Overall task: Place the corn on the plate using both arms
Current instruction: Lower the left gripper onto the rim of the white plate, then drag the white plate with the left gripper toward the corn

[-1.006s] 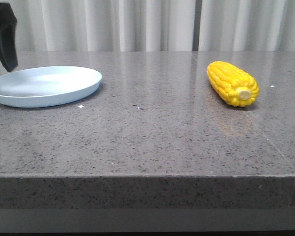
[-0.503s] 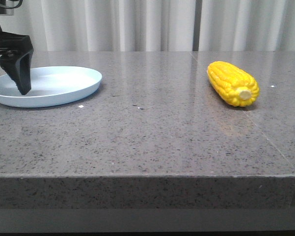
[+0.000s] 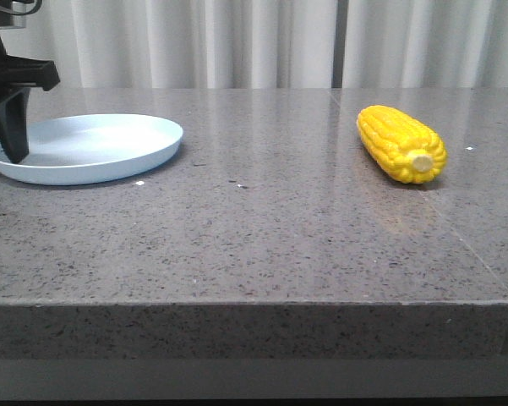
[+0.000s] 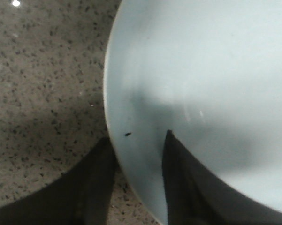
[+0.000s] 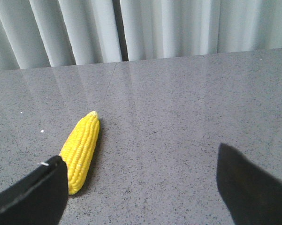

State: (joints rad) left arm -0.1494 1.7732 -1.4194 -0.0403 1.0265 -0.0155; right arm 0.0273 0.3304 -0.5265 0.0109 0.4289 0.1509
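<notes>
The yellow corn (image 3: 401, 144) lies on the table at the right, its pale stub end toward the front; it also shows as corn (image 5: 82, 150) in the right wrist view. My right gripper (image 5: 141, 185) is open above the table, with the corn just beside one finger and outside the jaws. It is out of the front view. The pale blue plate (image 3: 93, 148) sits at the far left. My left gripper (image 3: 13, 139) is down at the plate's left rim. In the left wrist view the left gripper (image 4: 138, 140) straddles the plate's rim (image 4: 113, 140), one finger outside, one inside, with a gap.
Grey speckled stone table (image 3: 262, 228) with its front edge near the bottom of the front view. White curtains (image 3: 254, 42) hang behind the table's far edge.
My left gripper has come down from above the plate's far-left side and shifted left to its rim. The plate's right edge has slid slightly right. The corn has not moved.
</notes>
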